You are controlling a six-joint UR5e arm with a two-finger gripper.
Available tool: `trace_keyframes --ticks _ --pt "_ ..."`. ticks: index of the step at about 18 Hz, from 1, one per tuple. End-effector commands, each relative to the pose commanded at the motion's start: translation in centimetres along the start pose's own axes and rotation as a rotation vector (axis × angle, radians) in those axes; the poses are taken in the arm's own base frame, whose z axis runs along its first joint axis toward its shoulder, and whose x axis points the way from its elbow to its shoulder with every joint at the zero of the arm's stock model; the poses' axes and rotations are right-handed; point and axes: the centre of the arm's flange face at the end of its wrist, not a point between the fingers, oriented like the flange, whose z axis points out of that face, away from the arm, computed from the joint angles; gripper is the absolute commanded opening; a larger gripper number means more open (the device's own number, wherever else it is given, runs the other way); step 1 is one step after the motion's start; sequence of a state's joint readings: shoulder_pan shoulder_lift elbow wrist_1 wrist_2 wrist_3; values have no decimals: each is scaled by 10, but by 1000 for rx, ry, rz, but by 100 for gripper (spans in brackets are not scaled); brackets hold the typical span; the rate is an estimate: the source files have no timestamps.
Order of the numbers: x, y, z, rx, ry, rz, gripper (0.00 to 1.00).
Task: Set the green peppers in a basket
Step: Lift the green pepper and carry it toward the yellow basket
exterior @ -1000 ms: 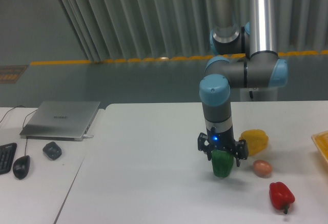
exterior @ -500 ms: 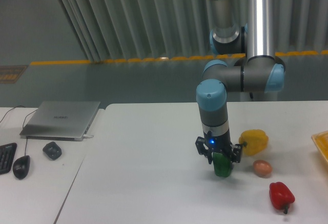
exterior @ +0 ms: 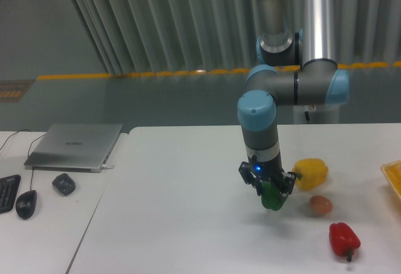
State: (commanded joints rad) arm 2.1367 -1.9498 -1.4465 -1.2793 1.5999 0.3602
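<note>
My pincer is clamped on the glossy dark-green bell pepper, one finger on each side of its upper half, and the pepper hangs from it a little tilted, its lower end clear of the white table with a faint shadow beneath. My arm comes down to it from twelve o'clock, the pale-blue wrist joint straight above the grip and a small blue light showing on the pincer's body.

At about two o'clock from the green pepper, just beside my pincer, lies the lumpy yellow bell pepper. At three o'clock, near but apart, sits a small brownish round object that I cannot identify. At four o'clock, farther off towards the table's front edge, lies the red bell pepper with its stem pointing down.

The yellow-orange basket shows only its pale-rimmed corner at the right border, well apart from the green pepper, roughly at three o'clock.

Far off at nine o'clock, on a neighbouring surface, rest a closed silver laptop, a dark mouse and a small dark-grey object.
</note>
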Motion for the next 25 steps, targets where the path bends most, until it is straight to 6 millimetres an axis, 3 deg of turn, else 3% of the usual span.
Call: trace_keyframes --ticks 3,6,12,16,22,25 --pt "-22 16 -27 13 -12 221 32" --pt "-58 36 -50 28 -27 474 32" --pt "-120 58 -44 1 -10 667 33" --pt "-176 82 -42 -9 -17 791 33" --pt "-247 113 -34 0 -39 899 33" --pt "-282 127 -27 10 -79 867 33"
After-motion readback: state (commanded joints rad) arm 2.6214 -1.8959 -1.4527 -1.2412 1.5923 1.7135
